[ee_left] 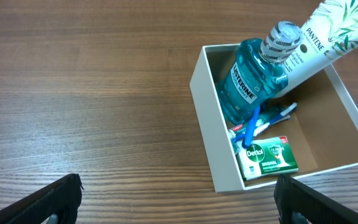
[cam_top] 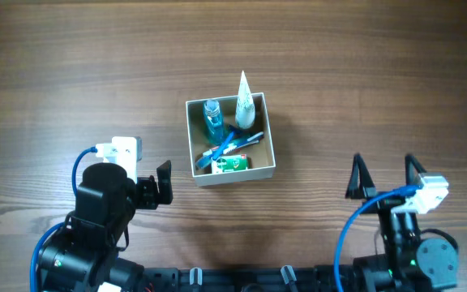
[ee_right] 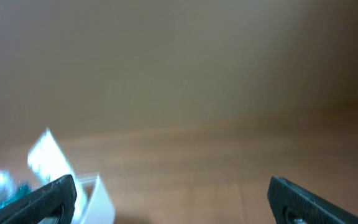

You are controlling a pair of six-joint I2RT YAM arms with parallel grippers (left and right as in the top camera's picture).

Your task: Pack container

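The container [cam_top: 203, 175] sits mid-frame in the overhead view, slightly above centre, on the wood table [cam_top: 71, 73]. Inside it:
- a blue mouthwash bottle [ee_left: 248, 84] in the upper left corner
- a white tube [ee_left: 328, 34] leaning up and out over the top wall
- a blue toothbrush [cam_top: 230, 144] lying diagonally
- a green soap box [ee_left: 267, 158] flat along the bottom wall

No loose items show on the table in any view, so packing looks done or nearly done. The step in hand reads as backing off and finishing clean.

Left gripper [ee_left: 178, 186]: jaws spread wide, nothing between them, low in the left wrist frame. The box is up and to the right of it, apart, with no contact. Right gripper [cam_top: 383, 174]: also spread wide and empty, at the lower right of the overhead view, well apart from the box. The right wrist view is blurred; only a box corner, the tube and the bottle show at its lower left.

To do it well:
- Keep both grippers empty and pull them toward the bottom edge of the frame, away from the box walls.
- Don't sweep the left fingers rightward. The near white wall is thin, and the box would likely slide or tip.
- Watch the tube. It pokes past the rim and looks likely to fall out if the box is bumped.
- If you want it seated, nudge the tube's cap end down gently from above with one arm only.
- Leave the bottle alone; it stands apart from the tube.
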